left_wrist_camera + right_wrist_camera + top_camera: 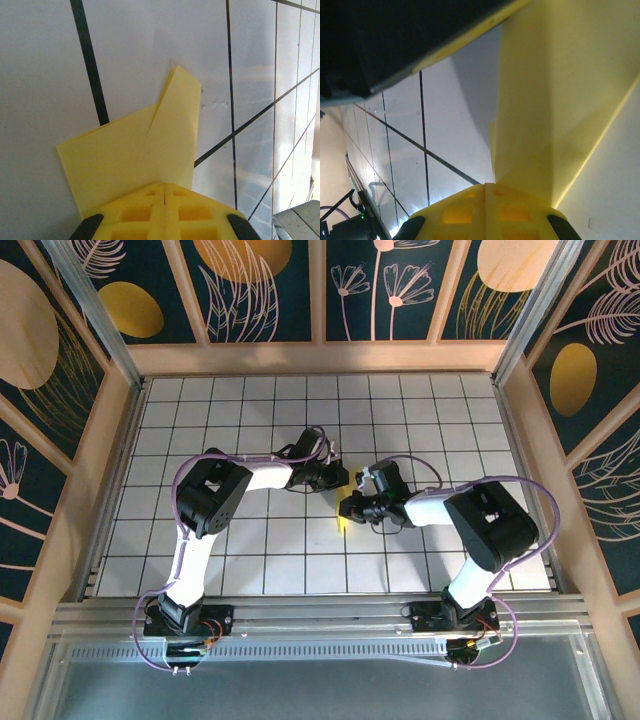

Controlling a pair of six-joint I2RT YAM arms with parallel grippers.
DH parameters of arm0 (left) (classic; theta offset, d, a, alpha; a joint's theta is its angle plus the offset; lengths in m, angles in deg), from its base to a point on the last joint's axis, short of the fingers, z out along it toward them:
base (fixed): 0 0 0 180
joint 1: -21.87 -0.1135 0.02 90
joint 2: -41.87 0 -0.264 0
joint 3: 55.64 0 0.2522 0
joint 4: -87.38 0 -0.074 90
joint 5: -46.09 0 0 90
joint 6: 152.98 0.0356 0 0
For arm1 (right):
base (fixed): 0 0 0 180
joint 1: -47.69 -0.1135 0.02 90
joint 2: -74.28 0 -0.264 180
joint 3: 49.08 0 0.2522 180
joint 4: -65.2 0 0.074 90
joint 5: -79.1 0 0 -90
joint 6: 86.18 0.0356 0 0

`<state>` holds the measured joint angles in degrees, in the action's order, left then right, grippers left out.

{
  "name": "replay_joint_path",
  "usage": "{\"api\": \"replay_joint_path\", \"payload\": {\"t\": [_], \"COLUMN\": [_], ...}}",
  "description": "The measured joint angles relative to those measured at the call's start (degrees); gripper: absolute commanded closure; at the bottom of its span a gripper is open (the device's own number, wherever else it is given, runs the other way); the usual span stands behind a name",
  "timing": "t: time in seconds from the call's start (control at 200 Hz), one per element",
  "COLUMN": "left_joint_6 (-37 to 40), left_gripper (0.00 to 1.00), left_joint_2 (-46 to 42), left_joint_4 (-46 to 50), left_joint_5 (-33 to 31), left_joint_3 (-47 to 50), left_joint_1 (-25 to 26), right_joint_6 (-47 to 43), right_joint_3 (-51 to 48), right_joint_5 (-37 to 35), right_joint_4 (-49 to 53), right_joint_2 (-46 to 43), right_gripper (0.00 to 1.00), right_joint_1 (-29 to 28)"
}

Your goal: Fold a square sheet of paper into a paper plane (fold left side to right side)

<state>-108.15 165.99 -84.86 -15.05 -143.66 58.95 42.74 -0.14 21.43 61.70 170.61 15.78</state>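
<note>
The square sheet of paper [343,524] is a pale yellow, partly folded piece lying mid-table between the two arms. In the left wrist view the paper [150,150] lies flat on the white tiles, with a narrow folded flap pointing away. My left gripper [164,186] is shut, with its tips on the paper's near edge. From above, the left gripper [340,478] is at the paper's left side. My right gripper [352,508] faces it from the right. It is shut too [484,186], tips against the creased paper [560,100]. Whether either one pinches the paper is unclear.
The white grid table [250,420] has wooden side walls [95,460] and a patterned back panel. A metal rail [320,615] runs along the near edge by the arm bases. The left arm's dark body [395,40] hangs close above the right gripper.
</note>
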Motion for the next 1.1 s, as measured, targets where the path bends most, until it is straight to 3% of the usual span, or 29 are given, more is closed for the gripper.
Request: {"api": "replay_joint_path", "payload": {"t": [1.096], "left_joint_6": [0.0], "left_gripper": [1.0], "left_joint_2": [0.0], "left_joint_4": [0.0], "left_joint_5": [0.0], "left_joint_3": [0.0], "left_joint_1": [0.0], "right_joint_6": [0.0], "right_joint_3": [-1.0], "right_joint_5": [1.8], "right_joint_4": [-2.6], "right_joint_2": [1.2], "right_gripper": [1.0], "right_joint_1": [-3.7]}}
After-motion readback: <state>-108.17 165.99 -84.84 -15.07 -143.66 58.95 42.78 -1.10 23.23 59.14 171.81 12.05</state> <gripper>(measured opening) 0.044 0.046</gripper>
